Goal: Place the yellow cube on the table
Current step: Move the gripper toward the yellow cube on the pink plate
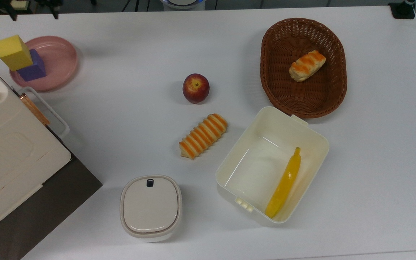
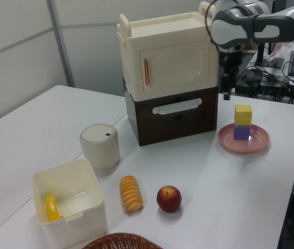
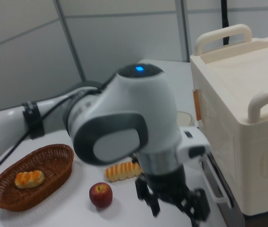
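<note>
The yellow cube [image 1: 14, 52] sits on top of a purple cube [image 1: 34, 68], and both stand on a round pink plate [image 1: 58, 59] at the top view's far left on the white table [image 1: 128, 94]. In the left view the yellow cube [image 2: 243, 114] is at the right, with my gripper [image 2: 225, 89] hanging in the air up and to its left, apart from it. At the top view's upper left edge my gripper [image 1: 34, 13] is open with nothing between its fingers. The right view has the gripper [image 3: 176, 210] close up, its fingers spread.
Mid-table lie a red apple [image 1: 195, 88] and a striped bread [image 1: 203, 135]. A brown basket [image 1: 336, 90] holds a roll. A white box [image 1: 318, 144] holds a banana [image 1: 284, 184]. A lidded canister [image 1: 151, 206] and a cream cabinet [image 1: 9, 159] stand nearby.
</note>
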You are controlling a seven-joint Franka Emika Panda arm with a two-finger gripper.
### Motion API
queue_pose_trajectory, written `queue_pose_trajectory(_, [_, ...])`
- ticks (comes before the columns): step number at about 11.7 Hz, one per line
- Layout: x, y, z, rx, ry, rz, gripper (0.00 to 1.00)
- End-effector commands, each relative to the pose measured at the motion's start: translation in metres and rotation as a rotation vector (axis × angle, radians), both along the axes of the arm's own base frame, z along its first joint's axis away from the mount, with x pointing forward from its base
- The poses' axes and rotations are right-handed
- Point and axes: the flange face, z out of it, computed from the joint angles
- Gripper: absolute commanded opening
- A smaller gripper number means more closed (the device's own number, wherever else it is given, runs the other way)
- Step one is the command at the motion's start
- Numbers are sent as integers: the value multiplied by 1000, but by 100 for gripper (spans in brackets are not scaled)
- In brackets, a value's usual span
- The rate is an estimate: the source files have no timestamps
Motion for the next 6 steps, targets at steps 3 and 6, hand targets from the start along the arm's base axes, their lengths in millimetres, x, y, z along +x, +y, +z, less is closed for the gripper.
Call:
queue_pose_trajectory(3, [-24,-70,-41,-1,23,136,100])
queue_pose_trajectory(6, [-27,-100,-66,-19,14,196,100])
